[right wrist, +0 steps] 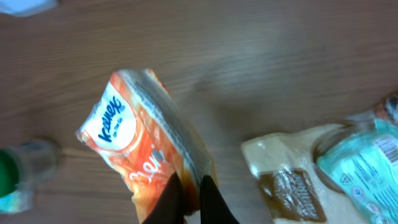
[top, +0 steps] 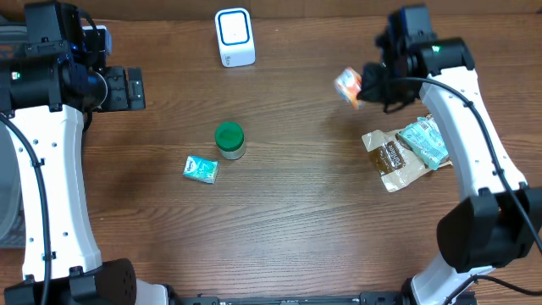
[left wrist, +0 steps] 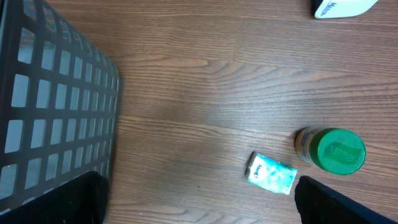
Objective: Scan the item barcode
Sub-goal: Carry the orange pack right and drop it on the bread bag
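Six items and two claws, each placed against the white barcode scanner (top: 235, 36), which stands at the far edge of the wooden table (top: 296, 229).

1. Orange Kleenex tissue pack (top: 347, 85): right of the scanner and a little nearer, held up off the table and tilted. The right claw (top: 366, 85) pinches one end, fingers (right wrist: 214, 202) together on the wrapper.
2. Green-lidded jar (top: 229, 140): upright, almost straight in front of the scanner.
3. Small teal packet (top: 201, 169): flat, front-left of the scanner, near the jar.
4. Brown pouch (top: 394, 161): flat, far right of the scanner.
5. Teal bag (top: 425, 142): lying over the brown pouch's right side.
6. Left claw (top: 140, 88): left of the scanner, well apart from every item, jaws spread wide, nothing held.
7. Grey mesh basket (left wrist: 56, 93): far left of the scanner, beyond the left claw.
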Robot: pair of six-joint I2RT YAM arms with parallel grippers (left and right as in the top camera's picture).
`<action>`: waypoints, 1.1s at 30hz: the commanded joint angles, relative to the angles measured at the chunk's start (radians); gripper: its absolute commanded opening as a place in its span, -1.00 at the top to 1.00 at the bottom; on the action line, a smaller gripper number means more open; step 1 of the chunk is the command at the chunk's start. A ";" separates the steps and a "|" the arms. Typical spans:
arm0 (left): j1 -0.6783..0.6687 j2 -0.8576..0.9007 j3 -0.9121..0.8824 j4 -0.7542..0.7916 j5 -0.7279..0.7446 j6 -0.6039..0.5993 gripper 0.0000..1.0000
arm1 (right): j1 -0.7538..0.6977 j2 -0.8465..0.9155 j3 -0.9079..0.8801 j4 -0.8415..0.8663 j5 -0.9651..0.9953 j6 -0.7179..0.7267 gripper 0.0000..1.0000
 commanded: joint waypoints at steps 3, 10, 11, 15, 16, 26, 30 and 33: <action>0.004 0.005 0.001 -0.002 -0.009 0.015 -0.99 | -0.102 0.010 -0.206 0.105 -0.006 0.035 0.92; 0.004 0.005 0.001 -0.002 -0.009 0.016 -0.99 | -0.199 0.010 -0.387 0.225 -0.008 0.035 0.92; 0.004 0.005 0.001 -0.002 -0.009 0.016 -0.99 | -0.206 0.010 -0.396 0.237 -0.007 0.036 0.92; 0.004 0.005 0.001 -0.002 -0.009 0.015 -0.99 | -0.216 0.010 -0.404 0.269 -0.007 0.039 0.90; 0.004 0.005 0.001 -0.002 -0.009 0.016 -0.99 | -0.216 0.010 -0.404 0.284 -0.007 0.039 0.91; -0.013 0.005 0.001 -0.002 -0.008 0.016 -0.99 | -0.215 0.010 -0.404 0.432 0.039 0.103 0.86; -0.016 0.005 0.001 -0.002 -0.008 0.015 -0.99 | -0.215 0.010 -0.404 0.427 0.078 0.105 0.66; -0.016 0.005 0.001 -0.002 -0.008 0.016 -0.99 | -0.215 0.010 -0.404 0.428 0.076 0.105 -0.08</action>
